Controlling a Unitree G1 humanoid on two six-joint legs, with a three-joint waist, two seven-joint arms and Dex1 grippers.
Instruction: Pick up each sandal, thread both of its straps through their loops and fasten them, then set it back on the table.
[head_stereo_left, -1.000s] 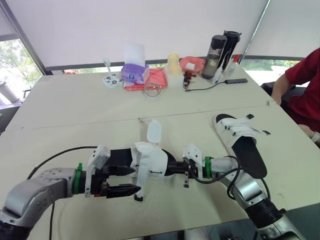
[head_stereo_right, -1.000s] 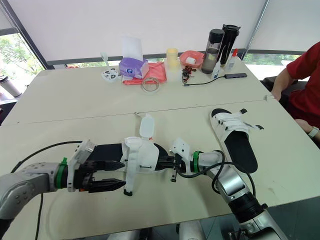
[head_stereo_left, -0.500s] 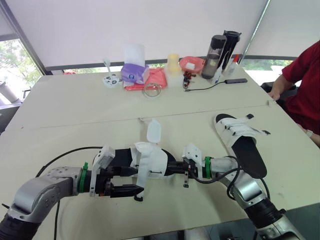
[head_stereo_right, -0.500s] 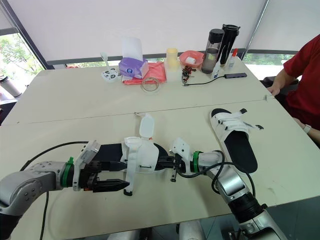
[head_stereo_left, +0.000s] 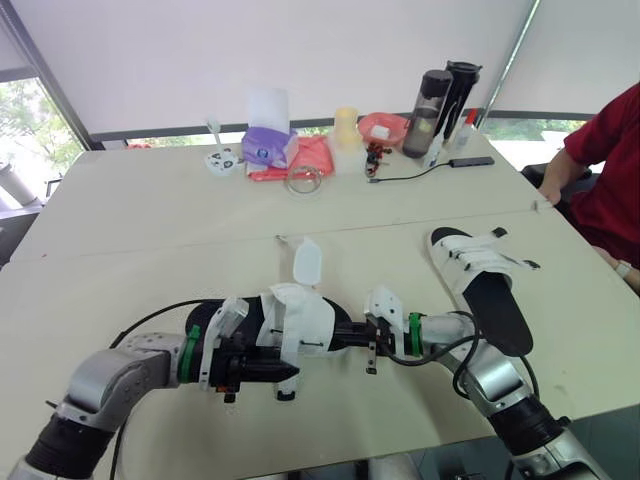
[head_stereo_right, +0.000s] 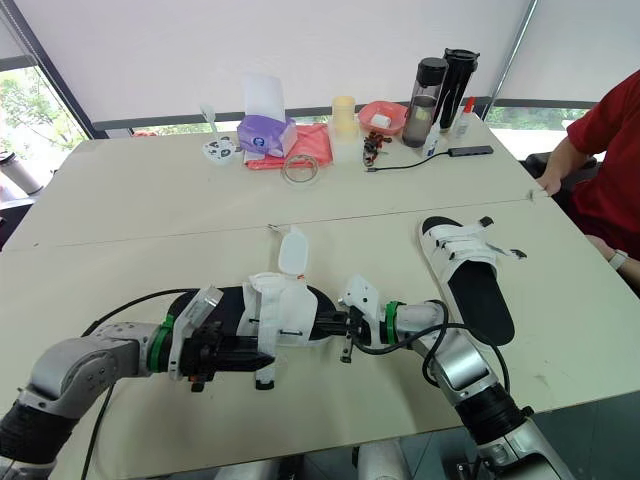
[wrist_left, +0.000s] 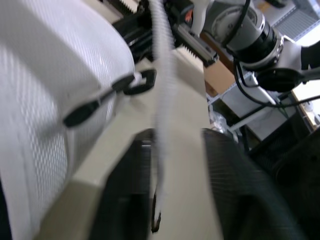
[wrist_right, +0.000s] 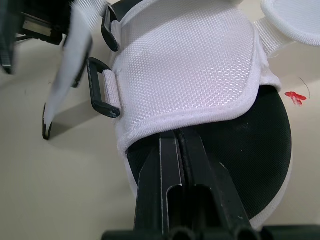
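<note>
Near sandal (head_stereo_left: 300, 320) lies crosswise on the table (head_stereo_left: 150, 230), front centre, between your grippers. L gripper (head_stereo_left: 278, 370) sits at its left/near side. R gripper (head_stereo_left: 347, 338) is at its right end, shut, with its tips over the insole. A loose strap (wrist_left: 161, 100) hangs between the L fingers (wrist_left: 125, 200), which stand apart. 2nd sandal (head_stereo_left: 485, 285) lies flat on the table to the right, well apart from the first. Back row, L to R: tissue box (head_stereo_left: 268, 140), cup (head_stereo_left: 346, 130), bowl (head_stereo_left: 383, 128), bottles (head_stereo_left: 432, 100). Tape ring (head_stereo_left: 304, 181) sits just in front of the box and cup. Person (head_stereo_left: 605, 165) is at the far-right table edge.
</note>
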